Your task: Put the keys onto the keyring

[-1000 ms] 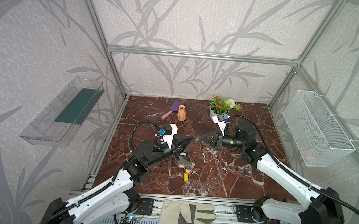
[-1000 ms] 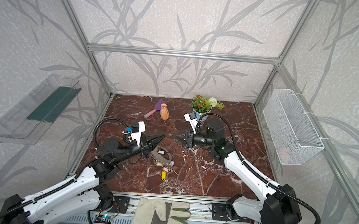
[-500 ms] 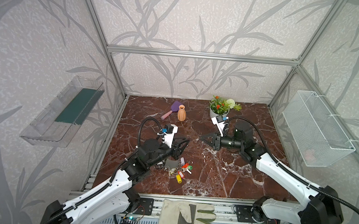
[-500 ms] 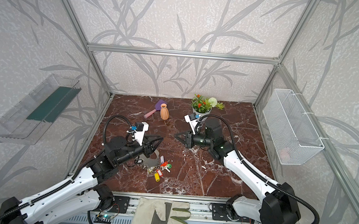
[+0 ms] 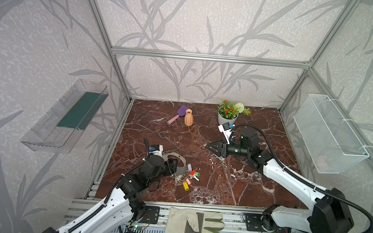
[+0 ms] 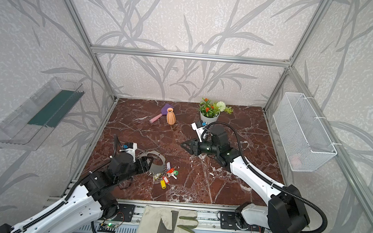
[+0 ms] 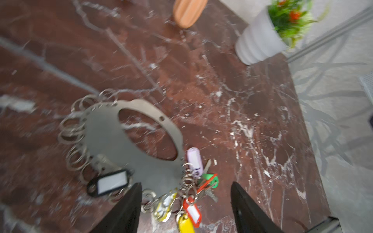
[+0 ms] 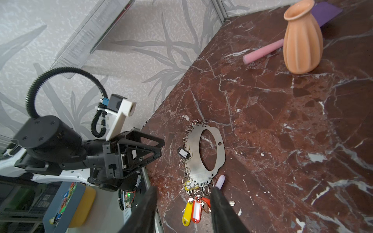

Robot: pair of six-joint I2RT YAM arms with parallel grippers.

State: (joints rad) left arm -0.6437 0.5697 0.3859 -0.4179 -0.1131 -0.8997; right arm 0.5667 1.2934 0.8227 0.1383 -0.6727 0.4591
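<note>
While the left claw (image 7: 184, 184) and right claw (image 8: 183, 188) are gaping, the keyring (image 5: 180, 167) is lying flat.
Keys (image 5: 185, 186) are bunching lower centre.

An orange ribbed vase (image 5: 189, 117) stands upright at 12 o'clock on the red-brown marble bench (image 5: 244, 183). Just beside it lies a purple scoop (image 5: 182, 110) with a pink handle. A potted plant (image 5: 227, 119) with orange blooms stands at 1 o'clock. A white wire basket (image 5: 327, 137) hangs on the wall at 3 o'clock and a clear tray (image 5: 67, 116) at 9 o'clock. A work glove (image 5: 193, 224) lies over the front rail at 6 o'clock.
</note>
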